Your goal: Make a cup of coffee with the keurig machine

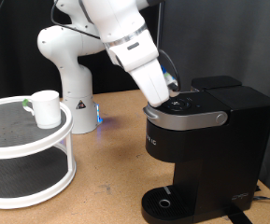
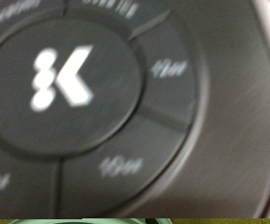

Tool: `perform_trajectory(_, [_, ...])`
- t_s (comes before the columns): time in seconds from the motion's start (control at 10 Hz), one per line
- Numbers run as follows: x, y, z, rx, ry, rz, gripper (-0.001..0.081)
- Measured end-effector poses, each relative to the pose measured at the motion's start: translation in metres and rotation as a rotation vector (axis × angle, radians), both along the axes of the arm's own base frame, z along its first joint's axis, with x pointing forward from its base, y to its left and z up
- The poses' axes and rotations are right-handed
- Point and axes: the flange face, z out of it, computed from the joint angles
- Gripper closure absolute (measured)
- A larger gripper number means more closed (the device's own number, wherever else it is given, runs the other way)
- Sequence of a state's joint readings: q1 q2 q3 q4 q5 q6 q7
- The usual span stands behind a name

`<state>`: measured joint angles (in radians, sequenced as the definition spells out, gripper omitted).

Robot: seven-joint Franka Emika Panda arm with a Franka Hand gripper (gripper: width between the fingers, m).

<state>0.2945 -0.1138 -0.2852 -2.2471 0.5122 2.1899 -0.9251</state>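
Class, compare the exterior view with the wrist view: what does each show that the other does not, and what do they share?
Only the exterior view shows the cup on the white two-tier stand, the arm, the table, and the whole keurig machine with its drip tray. The pincer itself is hidden at the machine's top. Only the wrist view shows the round button pad close up, with its white K logo and blurred size labels. Both share the machine's top panel.

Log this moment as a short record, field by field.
pincer: not visible; arm end down on top of the keurig
wrist view: close on round button panel, white K logo in centre
cup: on top tier of white rack, at exterior view's left
drip tray: no cup on it
lid: closed
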Motion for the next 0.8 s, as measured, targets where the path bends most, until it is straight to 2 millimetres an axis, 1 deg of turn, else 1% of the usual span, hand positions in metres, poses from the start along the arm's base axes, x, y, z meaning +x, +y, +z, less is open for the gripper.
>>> perform_trajectory(0.2, [0.003, 0.001, 0.008, 0.078, -0.053, -0.018, 0.0806])
perform_trajectory(0.5, [0.005, 0.003, 0.033, 0.137, -0.084, -0.037, 0.0806])
perform_trajectory(0.6, [0.005, 0.004, 0.037, 0.144, -0.078, -0.032, 0.0806])
perform_trajectory(0.8, [0.006, 0.002, 0.034, 0.147, -0.081, -0.067, 0.0806])
